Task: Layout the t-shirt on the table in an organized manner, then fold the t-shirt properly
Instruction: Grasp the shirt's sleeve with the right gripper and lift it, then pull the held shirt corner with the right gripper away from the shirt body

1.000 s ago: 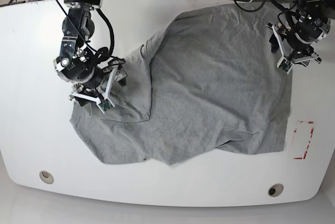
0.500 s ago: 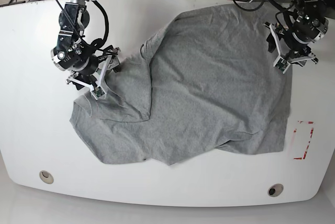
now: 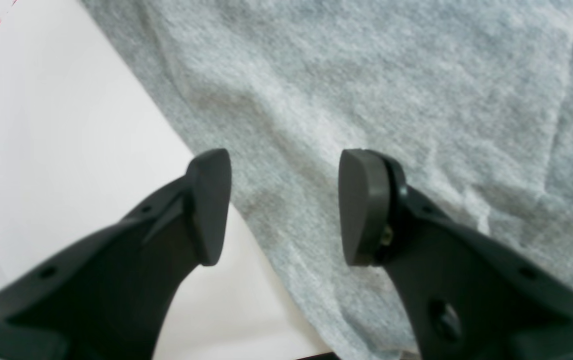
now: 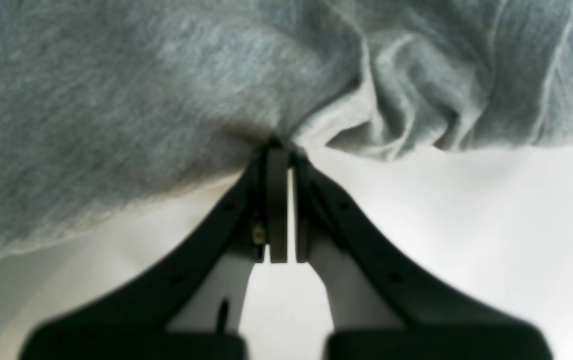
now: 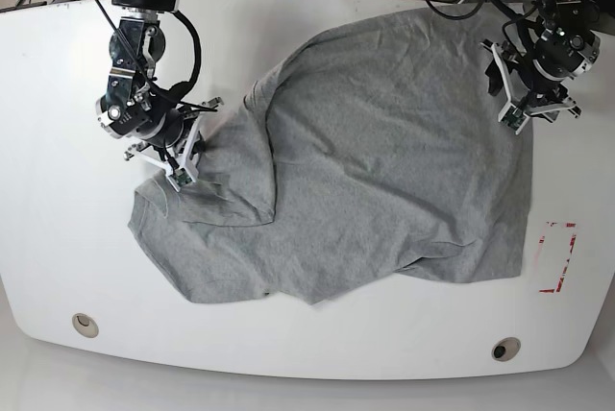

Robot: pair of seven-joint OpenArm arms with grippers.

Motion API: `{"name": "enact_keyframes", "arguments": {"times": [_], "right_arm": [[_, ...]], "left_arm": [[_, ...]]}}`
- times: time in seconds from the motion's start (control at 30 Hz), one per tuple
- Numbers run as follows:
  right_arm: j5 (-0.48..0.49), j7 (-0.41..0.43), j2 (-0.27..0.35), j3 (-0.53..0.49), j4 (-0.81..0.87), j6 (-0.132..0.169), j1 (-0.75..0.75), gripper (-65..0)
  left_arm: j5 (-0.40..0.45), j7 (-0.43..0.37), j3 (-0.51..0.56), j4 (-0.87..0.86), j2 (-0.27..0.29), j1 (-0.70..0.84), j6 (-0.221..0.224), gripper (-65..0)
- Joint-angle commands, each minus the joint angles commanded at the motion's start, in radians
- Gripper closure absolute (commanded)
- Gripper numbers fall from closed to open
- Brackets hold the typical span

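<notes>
Right gripper [image 4: 280,150] is clamped on a bunched fold of the grey t-shirt [image 5: 384,161] toward the table's [image 5: 58,94] left edge. Left gripper [image 3: 281,200] hangs with its jaws spread apart over the shirt's hem by the right edge. The shirt lies wrinkled across the table's middle, beside red tape [image 5: 557,257].

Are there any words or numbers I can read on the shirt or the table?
None can be read. The t-shirt shows only plain grey cloth in all three views. The red tape rectangle on the table is just an outline, with no letters or numbers.
</notes>
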Motion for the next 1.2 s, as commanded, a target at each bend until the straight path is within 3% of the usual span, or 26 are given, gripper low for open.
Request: {"name": "enact_keyframes", "arguments": {"times": [0.47,0.63,1.03,1.2], "right_arm": [[0.000,-0.218,-0.005,0.003,0.339,0.000,-0.115,0.0],[-0.002,-0.264,-0.006,0.012,0.351,0.000,-0.170,0.0],[0.005,-0.284,-0.008,0.287,0.356,0.000,-0.399,0.0],[0.005,-0.284,-0.080,0.374,0.358,0.000,-0.480,0.0]], "left_arm": [[0.000,0.000,0.002,-0.002,0.000,0.000,0.000,-31.1],[0.000,0.000,0.002,-0.002,0.000,0.000,0.000,-31.1],[0.000,0.000,0.002,-0.002,0.000,0.000,0.000,-31.1],[0.000,0.000,0.005,-0.003,0.000,0.000,0.000,-31.1]]}}
